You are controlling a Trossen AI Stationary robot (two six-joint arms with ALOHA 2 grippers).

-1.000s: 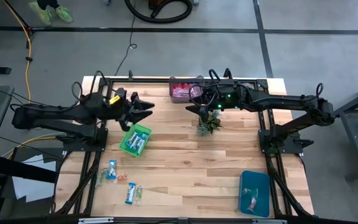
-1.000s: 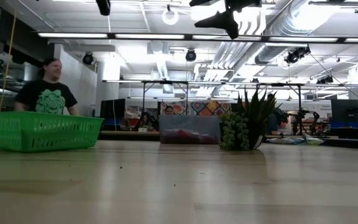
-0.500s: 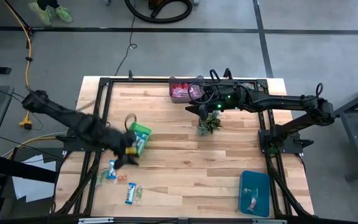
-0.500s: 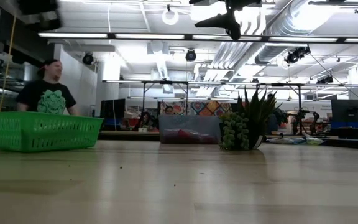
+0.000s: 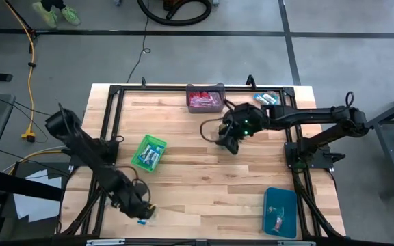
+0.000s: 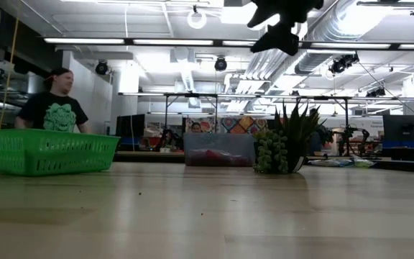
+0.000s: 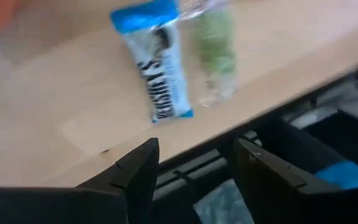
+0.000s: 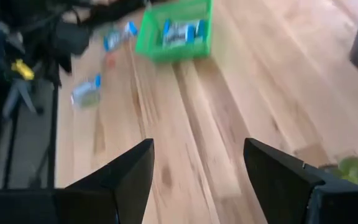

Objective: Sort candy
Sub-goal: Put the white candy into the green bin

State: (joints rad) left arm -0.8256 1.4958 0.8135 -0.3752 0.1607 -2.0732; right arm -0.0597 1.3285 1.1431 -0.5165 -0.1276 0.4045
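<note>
- Pale wooden tabletop (image 5: 204,178): at its near edge the left gripper (image 5: 142,210), jaws wide and empty, hovers over a blue-and-white wrapped candy (image 7: 157,68), apparently lining up a pick.
- Farther back, the green mesh basket (image 5: 148,153) holds sorted blue-and-white sweets.
- Right gripper (image 5: 230,140) hangs wide open, empty, mid-table.
</note>
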